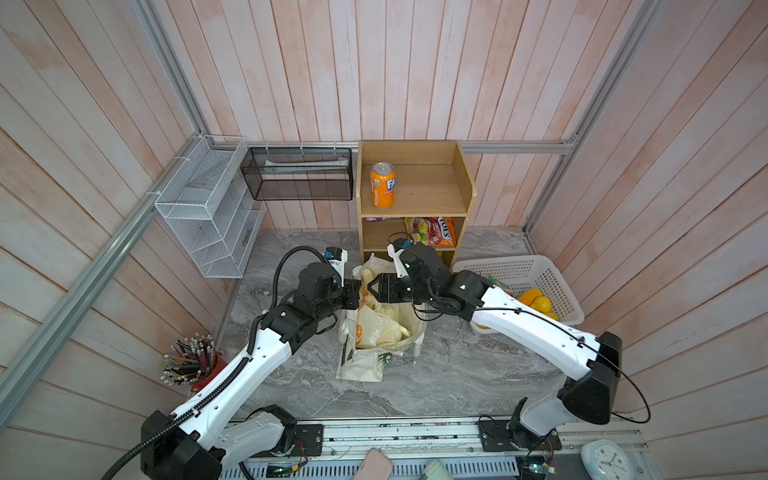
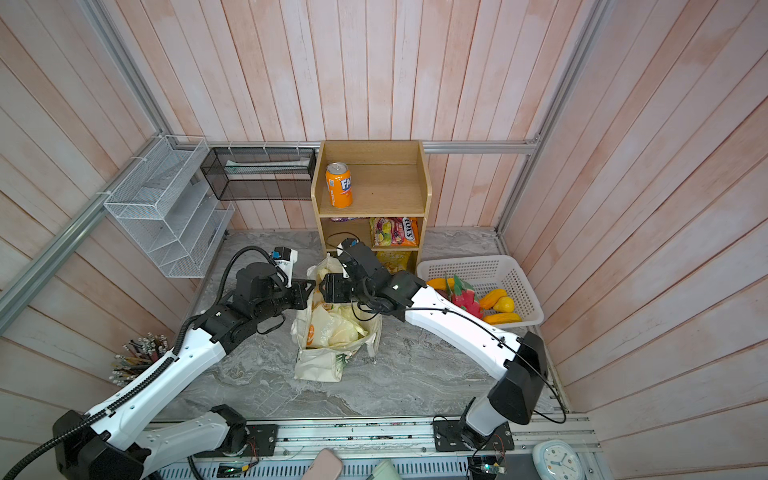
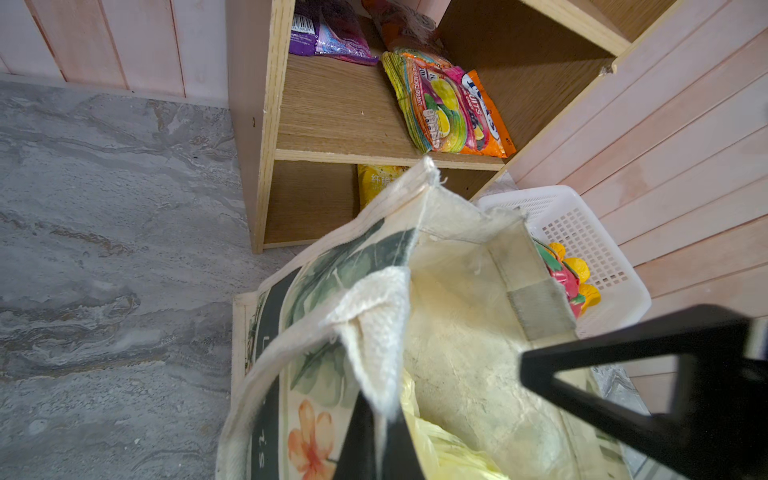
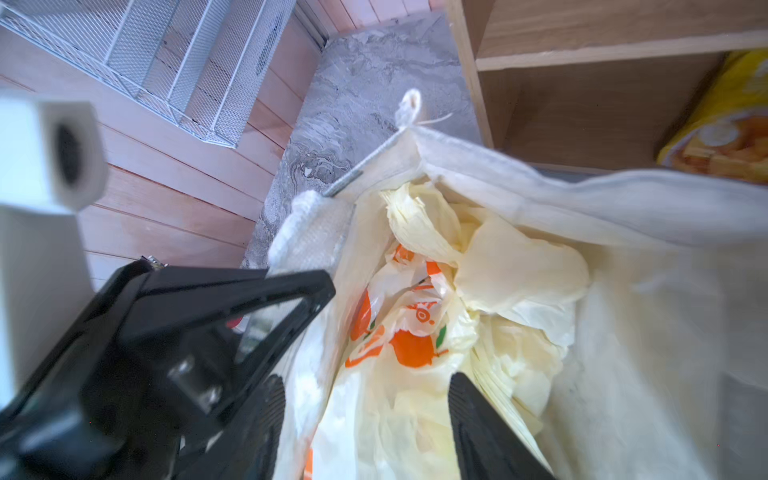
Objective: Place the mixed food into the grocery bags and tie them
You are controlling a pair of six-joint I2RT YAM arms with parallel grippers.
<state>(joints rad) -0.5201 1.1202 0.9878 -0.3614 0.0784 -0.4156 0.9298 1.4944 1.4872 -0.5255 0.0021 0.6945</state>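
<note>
**Fig.** Cream canvas tote with green print (image 1: 360, 368) standing mid-bench on the grey marbled bench (image 1: 457, 374), long axis near-to-far, mouth open upward. Inside it sits a crumpled pale-yellow plastic bag printed with oranges (image 1: 376, 328). Left end effector (image 1: 358, 291) pinches the tote's woven handle (image 3: 376, 307). Right end effector (image 1: 370, 287) is spread above the plastic bag.

Orange can (image 1: 382, 185) reads "FA" — candy pkt (image 3: 446, 110) "BLACKCURRANT", "UITS".

White-shelled arms (image 1: 262, 357) with black joints (image 1: 291, 320) and looping cables (image 1: 279, 270) bear a black left hand (image 1: 359, 293) and right hand (image 1: 370, 286).
</note>
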